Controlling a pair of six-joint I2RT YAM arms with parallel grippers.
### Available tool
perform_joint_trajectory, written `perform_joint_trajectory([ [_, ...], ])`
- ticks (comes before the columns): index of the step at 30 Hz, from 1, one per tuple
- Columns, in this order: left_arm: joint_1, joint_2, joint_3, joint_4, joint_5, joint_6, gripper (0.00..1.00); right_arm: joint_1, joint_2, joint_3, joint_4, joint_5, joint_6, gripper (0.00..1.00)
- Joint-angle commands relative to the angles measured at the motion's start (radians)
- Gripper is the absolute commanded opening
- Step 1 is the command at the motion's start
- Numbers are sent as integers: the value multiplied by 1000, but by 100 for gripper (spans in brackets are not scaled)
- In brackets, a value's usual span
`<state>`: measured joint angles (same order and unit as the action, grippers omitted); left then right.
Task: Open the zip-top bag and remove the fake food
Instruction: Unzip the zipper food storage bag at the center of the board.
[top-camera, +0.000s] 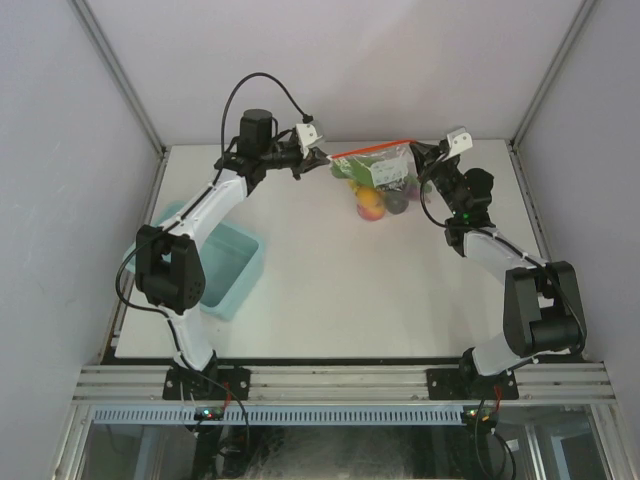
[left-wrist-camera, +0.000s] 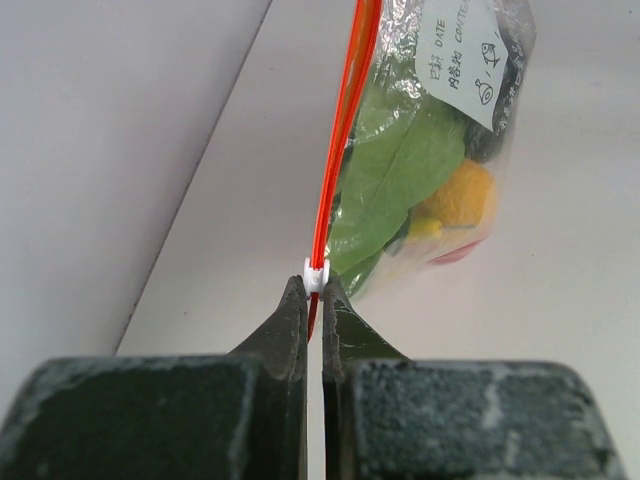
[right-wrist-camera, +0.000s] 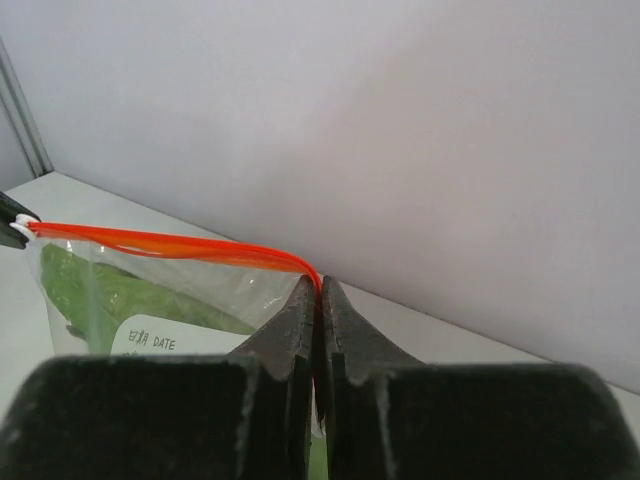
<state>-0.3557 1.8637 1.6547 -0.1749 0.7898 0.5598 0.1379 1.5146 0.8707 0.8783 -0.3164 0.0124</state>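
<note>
White tabletop (top-camera: 330, 300) fills a booth with pale grey walls (top-camera: 60, 150). A metal rail (top-camera: 340, 383) runs along its near edge, where both arm bases are bolted. Just past the left base, a light blue rectangular plastic bin (top-camera: 240, 275) sits at the tabletop's left side, partly covered by the left arm (top-camera: 200, 215). That arm rises over the bin and stretches to the far edge with its wrist turned rightward. The right arm (top-camera: 500, 255) folds up from its base and reaches to the same far edge, wrist turned leftward.

Between them, close to the far wall, is the clear crinkly plastic zip-top bag (top-camera: 385, 165). Its red-orange zip strip (left-wrist-camera: 345, 130) is pulled into a line from one arm to the other. A white label (left-wrist-camera: 465, 60) printed "DATE" is stuck on its side. The fake food (left-wrist-camera: 400, 170) bunches inside: a broad green piece, a yellow-orange fruit, a sliver of red.

The left end effector (left-wrist-camera: 313, 290) is clamped tight on one end of the strip, with the small white slider (left-wrist-camera: 316, 275) against its fingertips. The right end effector (right-wrist-camera: 318, 290) is fully closed on the opposite end, where the strip bends down into it. Whether the bag's bottom touches the tabletop cannot be told.

Bare tabletop runs from the bag to the near rail, and the far wall stands just behind the bag.
</note>
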Motion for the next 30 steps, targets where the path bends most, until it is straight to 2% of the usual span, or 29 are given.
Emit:
perform_joint_trajectory([
  [1, 23, -19, 30, -12, -18, -3, 0, -24, -57, 3, 113, 80, 9, 0],
  [6, 23, -15, 34, -14, -21, -3, 1, -25, -56, 1, 115, 84, 13, 0],
  [9, 23, -18, 32, 1, -19, -29, 19, -28, -47, 4, 124, 56, 20, 0],
  [13, 24, -41, 3, 91, 8, -138, 39, -34, -14, 34, 126, -42, 37, 0],
  [18, 38, -61, -11, 235, 51, -364, 49, -43, 33, 76, 131, -181, 61, 0],
  [21, 39, -56, -31, 366, 77, -471, 50, -43, 64, 104, 130, -244, 78, 0],
  [23, 33, -51, -47, 418, 76, -489, 50, -42, 80, 117, 134, -272, 87, 0],
  [26, 13, -44, -63, 430, 21, -439, 48, -44, 95, 130, 141, -321, 93, 0],
  [30, -30, -32, -75, 425, -51, -334, 40, -43, 118, 149, 158, -379, 112, 0],
])
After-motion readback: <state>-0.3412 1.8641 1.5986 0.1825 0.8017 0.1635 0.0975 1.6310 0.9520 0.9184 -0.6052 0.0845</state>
